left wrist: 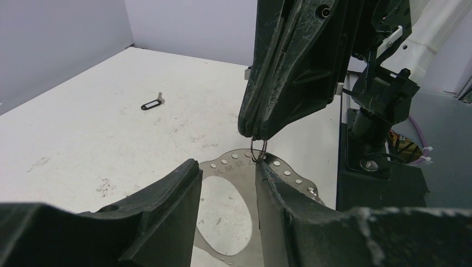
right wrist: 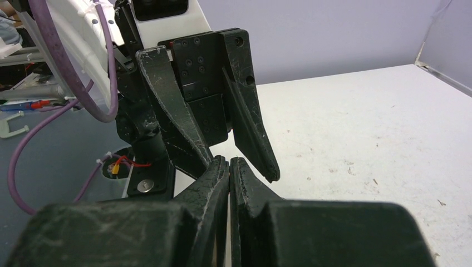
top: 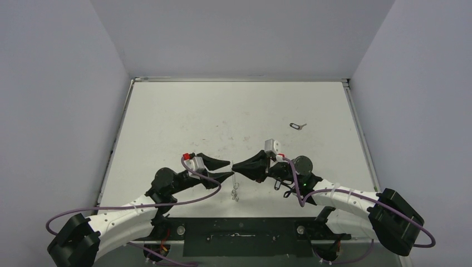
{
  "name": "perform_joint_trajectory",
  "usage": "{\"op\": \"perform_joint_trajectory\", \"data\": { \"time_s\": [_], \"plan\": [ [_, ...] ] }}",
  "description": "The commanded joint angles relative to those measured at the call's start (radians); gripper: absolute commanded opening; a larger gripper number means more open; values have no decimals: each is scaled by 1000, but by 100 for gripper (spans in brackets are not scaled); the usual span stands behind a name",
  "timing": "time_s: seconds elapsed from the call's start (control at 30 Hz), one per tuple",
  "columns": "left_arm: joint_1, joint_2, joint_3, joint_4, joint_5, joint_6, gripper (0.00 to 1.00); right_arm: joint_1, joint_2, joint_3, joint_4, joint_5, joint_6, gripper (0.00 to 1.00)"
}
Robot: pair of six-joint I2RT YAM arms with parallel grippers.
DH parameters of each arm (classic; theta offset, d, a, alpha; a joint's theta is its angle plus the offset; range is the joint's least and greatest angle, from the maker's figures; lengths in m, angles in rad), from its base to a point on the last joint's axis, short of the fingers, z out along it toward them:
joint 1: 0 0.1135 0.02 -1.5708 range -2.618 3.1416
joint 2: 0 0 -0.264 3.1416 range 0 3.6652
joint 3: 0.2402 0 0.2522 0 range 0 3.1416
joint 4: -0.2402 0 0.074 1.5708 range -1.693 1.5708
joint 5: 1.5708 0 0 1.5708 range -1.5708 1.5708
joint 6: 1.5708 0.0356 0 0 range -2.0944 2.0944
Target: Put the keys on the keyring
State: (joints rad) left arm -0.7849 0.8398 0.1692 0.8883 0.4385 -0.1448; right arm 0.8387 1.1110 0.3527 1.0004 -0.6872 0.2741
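The keys [top: 298, 125], a tiny silver key on a small black loop, lie on the table at the far right, also seen in the left wrist view [left wrist: 151, 104]. The keyring [top: 235, 192] hangs above the table's near middle. Up close it is a flat silvery oval loop [left wrist: 238, 167] with numbered holes along its rim. A small wire ring [left wrist: 257, 151] at its top is pinched in my shut right gripper [left wrist: 253, 135] [top: 234, 167] [right wrist: 229, 161]. My left gripper [top: 230, 168] [left wrist: 227, 164] faces it tip to tip, jaws apart, the loop showing through the gap.
A black mounting plate [top: 239, 233] runs along the near edge between the arm bases. The right arm's base and post [left wrist: 378, 139] stand at the near edge. Purple cables [top: 189, 200] loop beside both arms. Grey walls enclose the scuffed white table [top: 234, 111].
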Motion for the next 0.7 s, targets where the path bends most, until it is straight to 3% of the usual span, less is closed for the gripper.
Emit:
{"op": "perform_joint_trajectory", "data": {
  "time_s": [0.0,0.3,0.4,0.53,0.67],
  "plan": [
    [-6,-14,-2,91,7,-7,39,9,1,-2,87,-6,0,0],
    [-15,-5,-6,98,34,-13,44,8,-6,-11,83,9,-3,0],
    [-15,7,-5,108,32,-13,38,10,-6,-11,83,11,-2,0],
    [-16,41,2,128,35,-13,22,14,-4,-12,82,9,-2,0],
    [-17,71,8,170,41,-21,22,14,-1,-15,80,11,-8,0]
  ]
}}
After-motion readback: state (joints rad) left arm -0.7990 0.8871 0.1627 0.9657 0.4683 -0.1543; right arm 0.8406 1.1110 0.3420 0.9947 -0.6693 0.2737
